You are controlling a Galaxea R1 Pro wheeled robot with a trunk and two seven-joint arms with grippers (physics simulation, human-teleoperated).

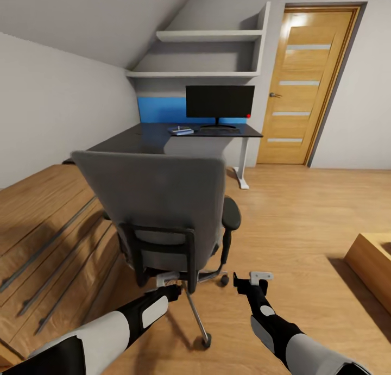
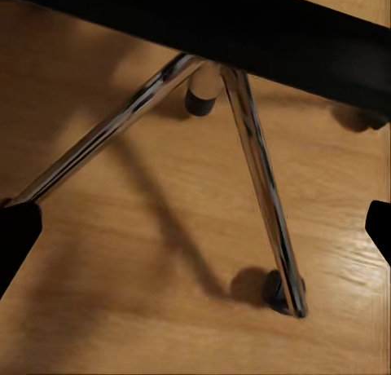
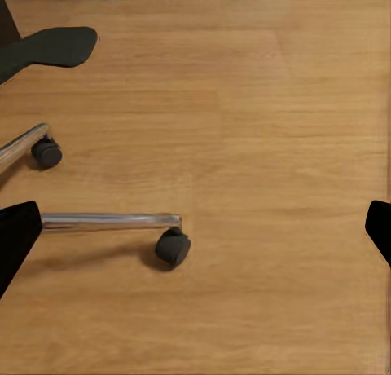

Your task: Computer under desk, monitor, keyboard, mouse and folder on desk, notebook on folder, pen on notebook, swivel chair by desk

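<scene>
The grey swivel chair (image 1: 157,201) stands right in front of me with its backrest toward me, hiding its seat. Its silver star base (image 2: 252,171) and castors (image 3: 173,246) show in both wrist views. Both grippers hover low behind the chair: my left gripper (image 1: 168,287) (image 2: 195,232) over the base legs, my right gripper (image 1: 251,280) (image 3: 195,232) over bare floor beside a castor. Both are open and hold nothing. Farther back, the black desk (image 1: 141,141) carries the monitor (image 1: 220,102), a dark keyboard-like strip (image 1: 219,130) and a flat blue folder (image 1: 181,130) with something pale on top. Only the computer's lower edge is in view, under the desk.
Low wooden drawer cabinets (image 1: 49,239) run along the left, close to the chair. A wooden box edge (image 1: 374,266) sits at the right. A wooden door (image 1: 307,87) stands right of the desk, and shelves (image 1: 209,54) hang above it. Open plank floor (image 1: 293,212) lies between chair and door.
</scene>
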